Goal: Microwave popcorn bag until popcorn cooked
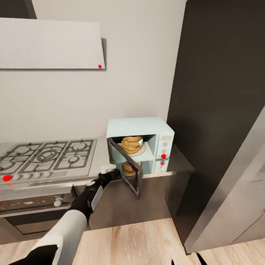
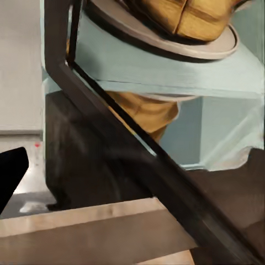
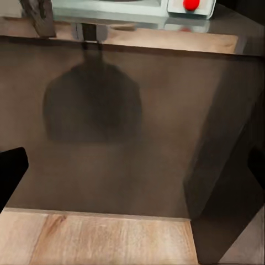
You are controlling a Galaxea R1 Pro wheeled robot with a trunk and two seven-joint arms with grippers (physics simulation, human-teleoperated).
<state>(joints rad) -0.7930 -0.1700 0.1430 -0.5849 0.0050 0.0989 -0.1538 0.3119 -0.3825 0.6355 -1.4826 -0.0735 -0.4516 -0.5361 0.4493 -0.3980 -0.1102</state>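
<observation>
Microwave [image 1: 141, 145] sits on the countertop [image 1: 182, 165], right of the hob [image 1: 48, 156], against the grey wall. Its door [image 1: 127, 167] hangs open, swung out toward the robot. The popcorn bag [image 1: 131, 144] rests inside on the round white plate [image 1: 141, 150], tan and crumpled; through the door glass its lower part shows again. In the left wrist view the bag [image 2: 187, 19] sits on the plate [image 2: 165, 47] just past the dark door frame [image 2: 138, 160].

Left gripper [image 1: 112, 173] reaches to the door's lower edge, at or touching the frame; jaw spread cannot be told.

Right wrist view: dark cabinet front [image 3: 110, 127], wood floor [image 3: 99, 240], one dark finger [image 3: 11, 171] at each side, set wide apart.
</observation>
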